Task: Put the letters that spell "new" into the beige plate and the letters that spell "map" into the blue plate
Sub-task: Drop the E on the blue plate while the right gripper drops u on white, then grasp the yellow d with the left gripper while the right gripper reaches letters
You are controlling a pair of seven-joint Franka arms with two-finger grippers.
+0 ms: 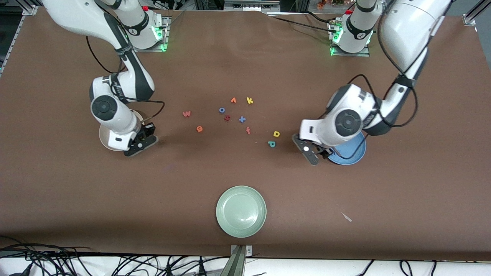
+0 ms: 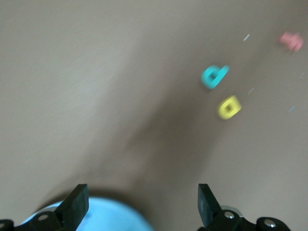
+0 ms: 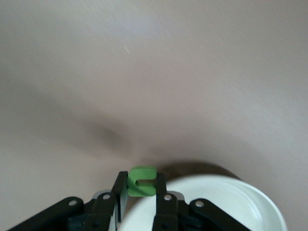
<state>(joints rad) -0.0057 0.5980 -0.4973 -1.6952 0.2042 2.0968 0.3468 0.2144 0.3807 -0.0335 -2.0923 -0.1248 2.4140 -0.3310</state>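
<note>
My right gripper [image 1: 141, 142] hangs over the rim of the beige plate [image 1: 102, 137], shut on the green n [image 3: 142, 181]; that plate [image 3: 216, 204] lies just under the fingers. My left gripper [image 1: 316, 152] is open and holds nothing [image 2: 142, 199], above the rim of the blue plate [image 1: 351, 153] [image 2: 96, 216]. Beside the blue plate, toward the table's middle, lie the teal p [image 1: 271, 144] [image 2: 214, 76] and yellow a [image 1: 276, 133] [image 2: 229, 107]. The red-pink w [image 1: 186, 113] and orange e [image 1: 199, 128] lie toward the beige plate.
In the middle lie a blue o [image 1: 221, 110], an orange v [image 1: 233, 100], a yellow k [image 1: 249, 101], a dark red letter [image 1: 227, 118], a blue plus [image 1: 242, 119] and an orange-red f [image 1: 248, 130]. A pale green plate [image 1: 241, 211] sits near the front edge.
</note>
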